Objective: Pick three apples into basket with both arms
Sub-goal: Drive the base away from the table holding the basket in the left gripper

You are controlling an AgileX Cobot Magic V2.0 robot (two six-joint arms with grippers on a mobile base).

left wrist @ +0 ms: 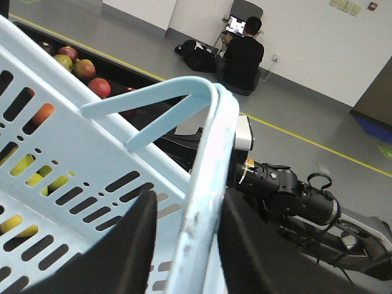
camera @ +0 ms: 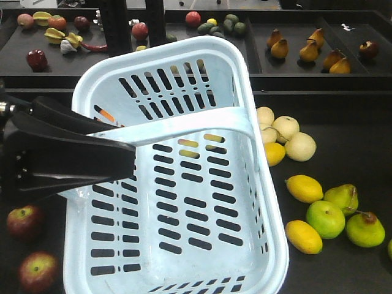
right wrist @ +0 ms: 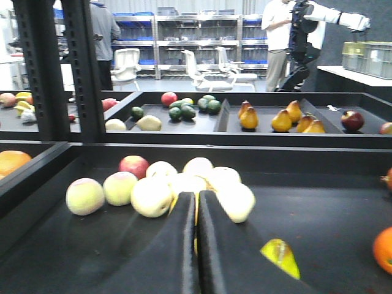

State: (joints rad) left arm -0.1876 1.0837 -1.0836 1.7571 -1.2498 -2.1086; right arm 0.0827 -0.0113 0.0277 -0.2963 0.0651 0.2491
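Tilted over the black counter [camera: 343, 153], the pale blue-white slotted plastic basket [camera: 190, 125] has its near end cut off by the frame and its handle clamped by the left gripper [left wrist: 187, 211]. Two dark red apples [camera: 24, 220] lie beside its left wall. The right gripper [right wrist: 197, 211] is pressed shut, facing pale round fruit [right wrist: 150, 196].
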